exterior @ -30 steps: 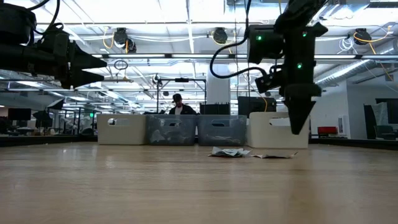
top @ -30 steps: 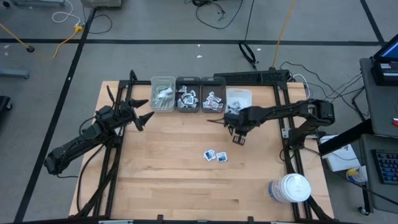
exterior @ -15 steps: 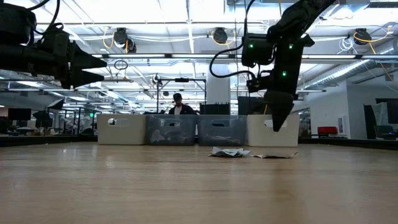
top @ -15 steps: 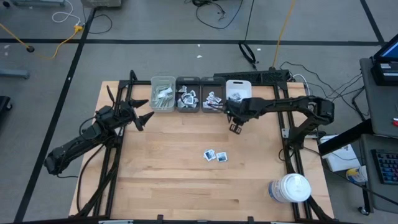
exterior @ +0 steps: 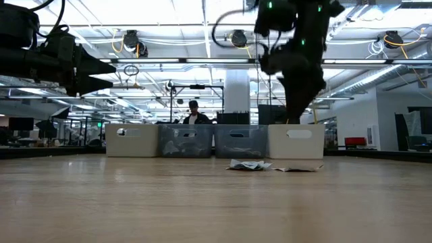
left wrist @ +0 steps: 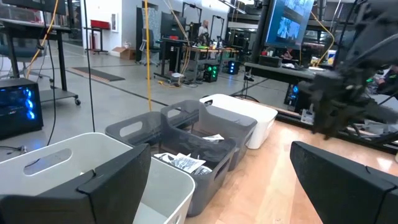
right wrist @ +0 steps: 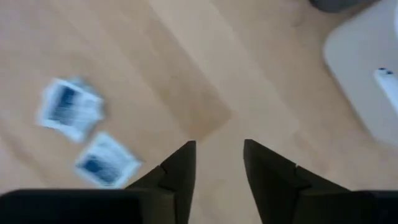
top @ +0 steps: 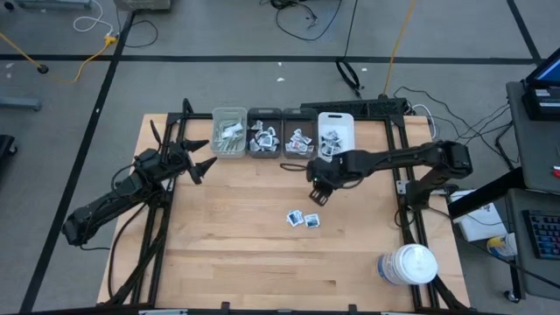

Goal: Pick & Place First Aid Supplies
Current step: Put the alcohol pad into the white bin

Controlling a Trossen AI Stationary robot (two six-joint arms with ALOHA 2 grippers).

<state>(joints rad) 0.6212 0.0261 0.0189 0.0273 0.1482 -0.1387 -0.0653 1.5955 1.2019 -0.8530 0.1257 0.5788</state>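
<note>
The right pincer (top: 315,194) hovers above the bench (top: 227,245) at frame centre, fingers (right wrist: 180,171) parted and empty. Two sachets (top: 303,219) lie just below it; more fill the bins (top: 265,140) at top. The left pincer (top: 199,157) waits spread wide, centre-left.

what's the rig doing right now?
Sorting first aid sachets into the row of bins at the table's far edge. The right tool is above the bare wood in front of the bins, fingers parted with nothing between them, and two sachets lie on the table just in front of it. The left tool waits wide open and empty near the leftmost bin. A white jar stands at the near right corner.
</note>
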